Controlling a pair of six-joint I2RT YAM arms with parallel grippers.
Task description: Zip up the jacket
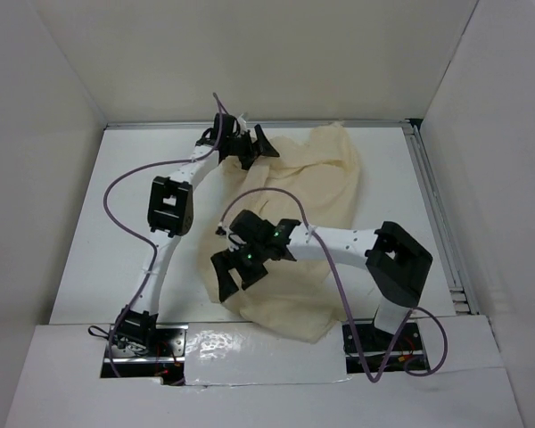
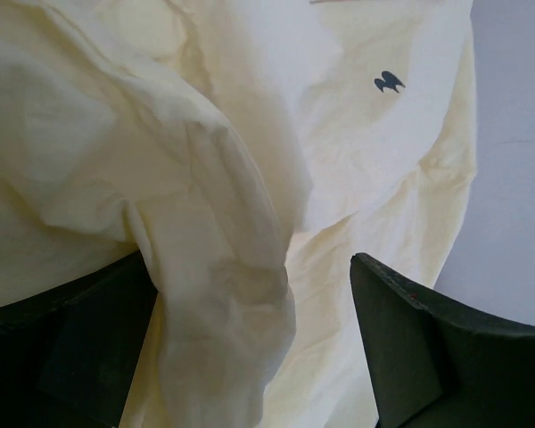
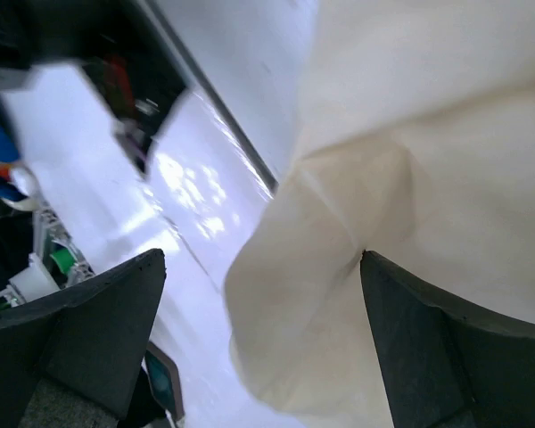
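Observation:
The pale cream-yellow jacket (image 1: 308, 192) lies crumpled on the white table, from the back middle to the near middle. Its zipper and pull do not show. My left gripper (image 1: 251, 148) is open over the jacket's far left edge; in the left wrist view a raised fold of fabric (image 2: 218, 267) lies between the spread fingers, and a small dark logo (image 2: 388, 83) shows on the cloth. My right gripper (image 1: 241, 267) is open over the jacket's near left edge; in the right wrist view a fabric corner (image 3: 321, 303) hangs between its fingers.
White enclosure walls stand at the left, back and right. A metal rail (image 1: 437, 209) runs along the table's right side. The arm bases (image 1: 143, 343) sit at the near edge, with purple cables looping over the arms.

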